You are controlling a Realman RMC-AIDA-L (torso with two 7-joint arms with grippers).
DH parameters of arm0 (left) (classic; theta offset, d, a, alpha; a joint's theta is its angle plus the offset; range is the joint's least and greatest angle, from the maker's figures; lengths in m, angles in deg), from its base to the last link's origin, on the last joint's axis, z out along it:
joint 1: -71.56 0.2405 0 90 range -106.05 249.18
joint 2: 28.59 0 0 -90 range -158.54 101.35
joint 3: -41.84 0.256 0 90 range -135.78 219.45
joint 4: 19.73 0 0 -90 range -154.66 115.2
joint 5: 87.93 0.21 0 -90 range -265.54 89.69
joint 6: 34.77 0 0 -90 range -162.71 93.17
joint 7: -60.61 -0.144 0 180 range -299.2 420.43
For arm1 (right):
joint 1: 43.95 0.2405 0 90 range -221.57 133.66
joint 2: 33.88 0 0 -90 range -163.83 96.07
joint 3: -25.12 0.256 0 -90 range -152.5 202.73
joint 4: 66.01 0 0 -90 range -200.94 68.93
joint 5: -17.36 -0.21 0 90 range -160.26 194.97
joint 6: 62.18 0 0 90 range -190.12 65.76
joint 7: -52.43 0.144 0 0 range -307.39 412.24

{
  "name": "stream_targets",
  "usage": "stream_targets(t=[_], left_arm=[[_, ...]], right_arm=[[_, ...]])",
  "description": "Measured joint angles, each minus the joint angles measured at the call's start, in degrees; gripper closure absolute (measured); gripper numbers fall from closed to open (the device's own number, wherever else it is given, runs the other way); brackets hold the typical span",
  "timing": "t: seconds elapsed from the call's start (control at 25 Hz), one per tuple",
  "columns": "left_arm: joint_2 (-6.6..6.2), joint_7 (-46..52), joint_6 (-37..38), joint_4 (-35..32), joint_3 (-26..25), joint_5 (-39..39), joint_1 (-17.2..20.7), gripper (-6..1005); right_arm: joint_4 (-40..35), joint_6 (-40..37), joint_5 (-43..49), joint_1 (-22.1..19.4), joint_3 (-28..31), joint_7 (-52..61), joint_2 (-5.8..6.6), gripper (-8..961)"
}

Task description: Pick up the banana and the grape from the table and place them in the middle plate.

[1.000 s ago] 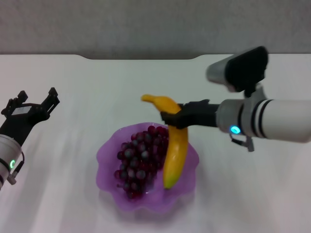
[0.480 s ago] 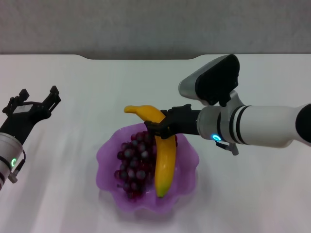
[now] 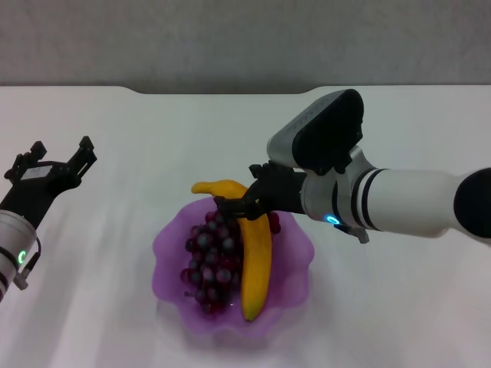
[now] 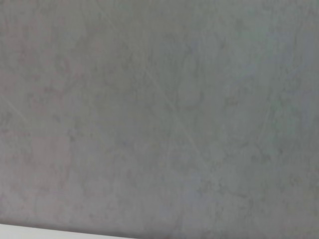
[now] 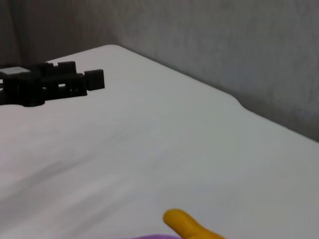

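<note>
The curved yellow banana (image 3: 255, 257) is lying in the wavy-rimmed translucent purple plate (image 3: 166, 244) beside the dark red grape bunch (image 3: 212, 255), right claw (image 3: 244, 205) pinching its upper end, so next it probably just lets go; left claw (image 3: 49, 164) sits spread over the white counter (image 3: 153, 146).

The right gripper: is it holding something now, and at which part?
The right gripper holds the banana near its far, stem end; the other end lies in the purple plate beside the grapes.

I read no text, label, brand, number or sign anywhere in these views, whether on either arm, the fruit, the plate or the table.
</note>
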Motion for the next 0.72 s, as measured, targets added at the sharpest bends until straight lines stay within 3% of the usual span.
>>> stream_targets(t=[0.12,0.48,0.72], left_arm=[[0.0,0.0,0.0,0.0,0.0,0.0,0.2,104],[-0.07,-0.1,0.0,0.3,-0.3,-0.5,0.7,104],[-0.04,0.3,0.3,0.9,-0.3,-0.5,0.8,104]], right_arm=[[2.0,-1.3,0.1,-1.5,0.1,-1.5,0.2,73],[9.4,-8.4,0.2,-12.5,6.0,-13.2,0.42,65],[9.2,-19.3,0.4,-18.0,6.2,-16.6,0.4,66]])
